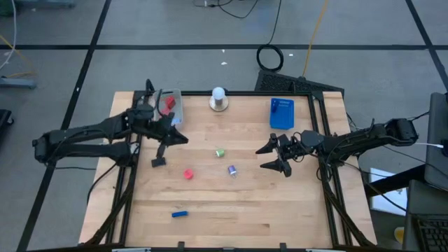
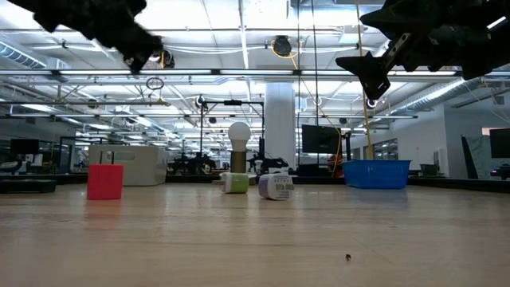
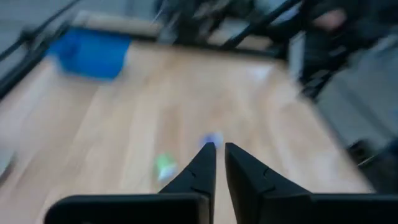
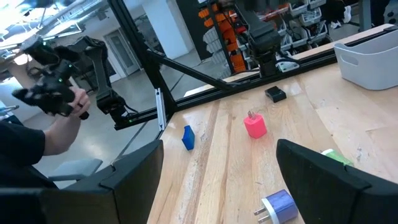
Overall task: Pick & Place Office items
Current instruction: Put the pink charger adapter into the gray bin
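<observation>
left gripper [image 1: 180, 138]: raised above the table just in front of the grey tray, fingers pressed together with nothing visible between them; in its own wrist view the two dark fingers [image 3: 200, 171] meet with only a thin slit.
right gripper [image 1: 280, 155]: hangs over the right part of the table, in front of the blue tray, jaws spread wide and empty; in its wrist view the two broad fingers [image 4: 323, 180] stand far apart.
grey tray [image 1: 178, 105]: at the back left of the table; a red item [image 1: 169, 103] lies inside it.
blue tray [image 1: 281, 113]: at the back right of the table.
red block [image 1: 188, 173]: on the wood near the middle, left of the purple item; it stands upright in the low view.
green item [image 1: 220, 152]: near the table's centre, behind and between the red block and the purple item.
purple item [image 1: 232, 169]: just right of centre, near the green item but apart from it; it looks like a small plug with prongs, though that is hard to be sure of.
blue stick [image 1: 180, 213]: lies alone towards the front left of the table, well apart from the others.
black item [image 1: 158, 162]: small dark piece on the wood, below the left gripper.
white ball [image 1: 218, 92]: sits on its round grey base at the back middle of the table, between the two trays.
person's hand [image 4: 69, 102]: beyond the table in the right wrist view, holding a dark device.
</observation>
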